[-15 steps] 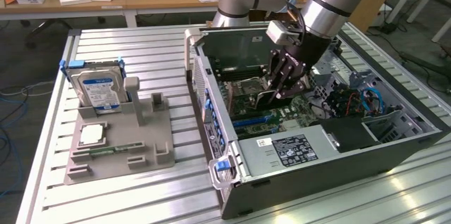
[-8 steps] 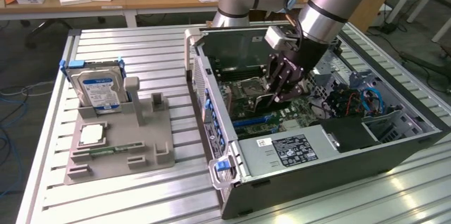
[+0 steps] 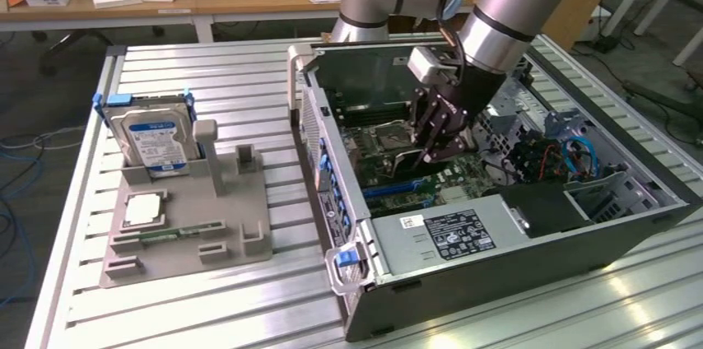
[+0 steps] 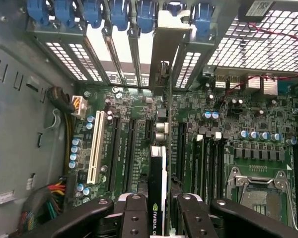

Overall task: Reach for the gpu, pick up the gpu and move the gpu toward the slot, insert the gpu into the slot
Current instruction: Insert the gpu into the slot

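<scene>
One gpu (image 4: 157,171), green Nvidia mark on its edge, is pinched edge-on by the gripper (image 3: 434,151) inside the open case (image 3: 483,283), centre-right of the exterior view. One blue-labelled hard drive (image 3: 157,141) stands at left.

gpu (image 4: 156,171) black, green logo perhaps | motherboard (image 4: 223,129) green | gripper (image 4: 160,199) black | hard drive (image 3: 154,137) label blue

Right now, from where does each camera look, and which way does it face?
Exterior view: off the arm, raised beside the table, looking down into the open computer case; the arm shows.
Wrist view: on the wrist, looking along the jaws at the motherboard; the jaws show, closed on the gpu.
Shared: motherboard, jaws.
</scene>
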Tool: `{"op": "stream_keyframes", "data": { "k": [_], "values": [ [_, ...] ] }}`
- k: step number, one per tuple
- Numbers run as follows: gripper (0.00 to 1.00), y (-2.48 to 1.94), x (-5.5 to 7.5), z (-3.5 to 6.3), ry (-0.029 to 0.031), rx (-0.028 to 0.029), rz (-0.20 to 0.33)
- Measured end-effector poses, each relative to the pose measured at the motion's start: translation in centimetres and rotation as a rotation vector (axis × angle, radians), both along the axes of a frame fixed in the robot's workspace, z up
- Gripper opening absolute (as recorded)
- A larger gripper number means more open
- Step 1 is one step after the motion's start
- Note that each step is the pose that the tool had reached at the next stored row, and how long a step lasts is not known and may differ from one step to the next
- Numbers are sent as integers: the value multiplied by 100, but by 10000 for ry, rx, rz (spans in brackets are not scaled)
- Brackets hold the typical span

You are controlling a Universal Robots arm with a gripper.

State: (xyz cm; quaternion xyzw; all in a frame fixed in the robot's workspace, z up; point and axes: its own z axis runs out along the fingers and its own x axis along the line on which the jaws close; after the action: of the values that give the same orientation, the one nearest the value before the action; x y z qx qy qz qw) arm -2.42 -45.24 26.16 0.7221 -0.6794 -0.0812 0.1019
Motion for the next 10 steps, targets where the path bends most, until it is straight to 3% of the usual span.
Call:
{"op": "stream_keyframes", "data": {
  "k": [10],
  "values": [
    [27, 9, -30, -80, 7, 0, 0]
  ]
}}
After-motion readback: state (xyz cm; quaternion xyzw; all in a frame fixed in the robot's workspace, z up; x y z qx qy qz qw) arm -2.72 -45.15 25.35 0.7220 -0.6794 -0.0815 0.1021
